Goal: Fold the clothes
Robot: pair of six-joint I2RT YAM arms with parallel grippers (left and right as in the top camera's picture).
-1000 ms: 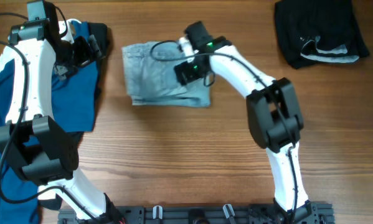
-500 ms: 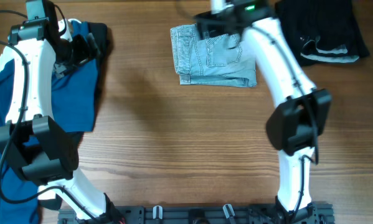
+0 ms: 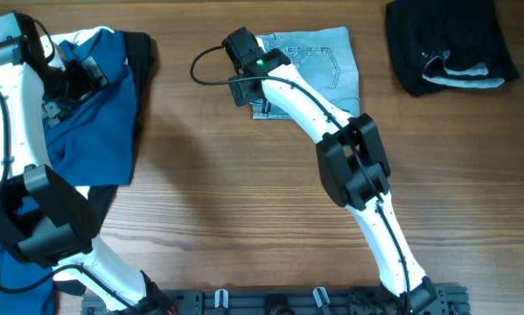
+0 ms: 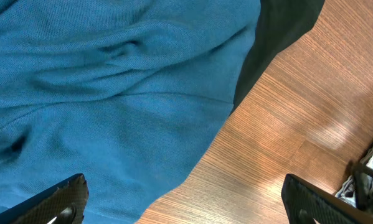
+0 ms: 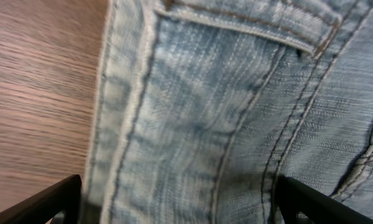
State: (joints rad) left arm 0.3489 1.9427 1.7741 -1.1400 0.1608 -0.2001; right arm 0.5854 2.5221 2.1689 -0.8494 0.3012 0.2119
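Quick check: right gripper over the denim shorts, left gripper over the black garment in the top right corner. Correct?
Not quite. The left gripper is over the blue top on the left side, not the black garment at the top right; the left wrist view shows blue cloth beneath it. The right gripper is over the denim shorts, as you said.

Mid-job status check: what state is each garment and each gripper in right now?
denim shorts: folded, lying flat.
blue top: rumpled, not folded.
black garment: folded, lying flat.
left gripper: open, above the blue top.
right gripper: open, over the denim shorts.
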